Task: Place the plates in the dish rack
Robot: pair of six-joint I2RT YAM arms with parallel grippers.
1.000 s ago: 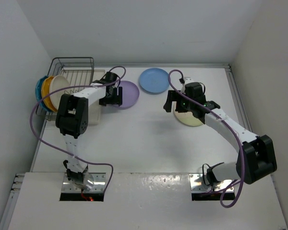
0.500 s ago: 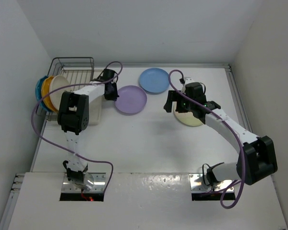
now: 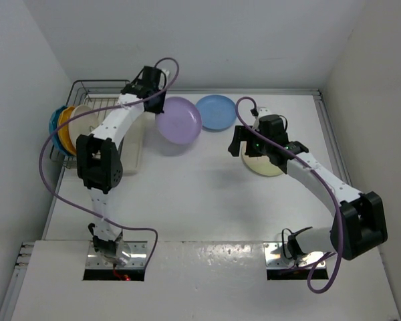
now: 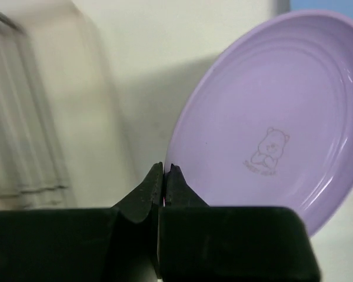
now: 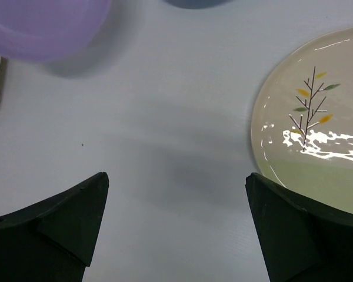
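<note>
My left gripper (image 3: 158, 107) (image 4: 165, 168) is shut on the rim of the lilac plate (image 3: 180, 120) (image 4: 270, 117). It holds the plate tilted above the table, just right of the dish rack (image 3: 100, 100). Teal (image 3: 53, 124), orange (image 3: 64, 131) and cream (image 3: 82, 120) plates stand on edge at the rack's left end. The blue plate (image 3: 215, 112) lies flat at the back. My right gripper (image 3: 239, 144) (image 5: 176, 176) hangs open over bare table, its right finger beside the cream sprig plate (image 3: 266, 166) (image 5: 317, 117).
A flat cream tray (image 3: 131, 152) lies along the rack's right side. Walls close in behind and on both sides. The rack shows only as a blur in the left wrist view (image 4: 17, 117).
My left gripper shut on the lilac plate's rim, then lifted and tilted it while moving back beside the rack. The right arm stayed still.
</note>
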